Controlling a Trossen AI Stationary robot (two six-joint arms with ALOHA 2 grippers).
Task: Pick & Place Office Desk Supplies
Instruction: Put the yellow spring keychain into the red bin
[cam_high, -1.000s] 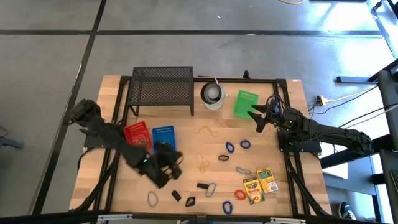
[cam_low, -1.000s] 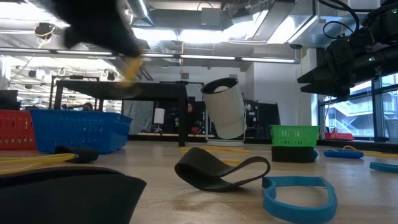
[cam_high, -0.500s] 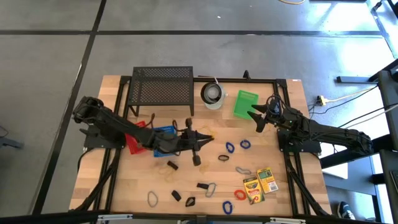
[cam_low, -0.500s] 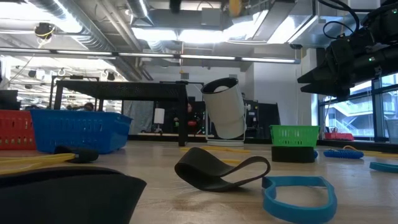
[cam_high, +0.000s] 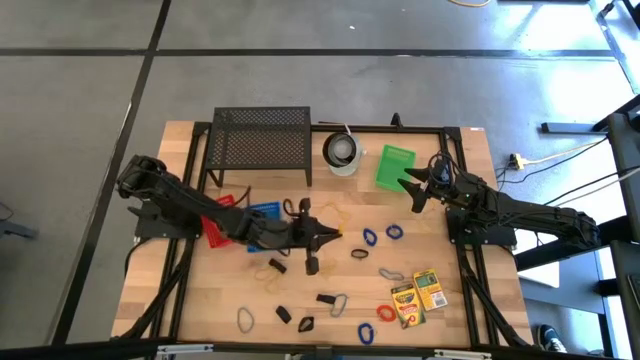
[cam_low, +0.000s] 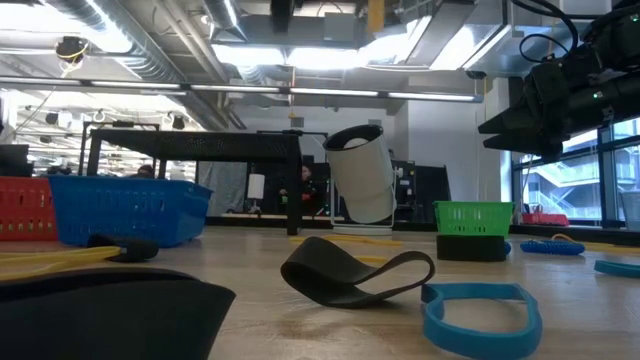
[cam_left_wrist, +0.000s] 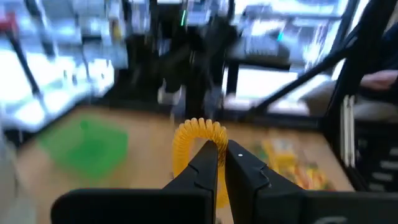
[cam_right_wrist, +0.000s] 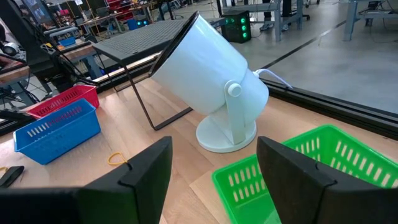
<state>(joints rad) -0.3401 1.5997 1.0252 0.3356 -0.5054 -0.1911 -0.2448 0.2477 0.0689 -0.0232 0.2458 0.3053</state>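
Office supplies lie scattered over the near half of a wooden table (cam_high: 190, 300): blue rubber bands (cam_high: 369, 237), a red rubber band (cam_high: 385, 313), a tan rubber band (cam_high: 330, 211), black binder clips (cam_high: 284, 314), a grey rubber band (cam_high: 339, 304) and two yellow-green crayon boxes (cam_high: 419, 296) side by side near the right front corner, their long sides running roughly front to back. The left gripper (cam_high: 333, 235) reaches out above the table's middle, pointing right, its fingers pressed together on a yellow rubber band (cam_left_wrist: 198, 142), whose ribbed loop stands up above the fingertips (cam_left_wrist: 208, 154) in the left wrist view. Behind that arm sit a red basket (cam_high: 216, 215) and a blue basket (cam_high: 264, 213). The right gripper (cam_high: 409, 189) waits above the right rear of the table, pointing left, its fingers (cam_right_wrist: 142, 163) spread wide and holding nothing, just beside a green basket (cam_high: 396, 166). At the back stand a black mesh rack (cam_high: 260, 135) and a round white lamp-like object (cam_high: 343, 152). In the low view a black rubber band (cam_low: 356, 272) stands up in a twisted loop, its long axis across the picture.
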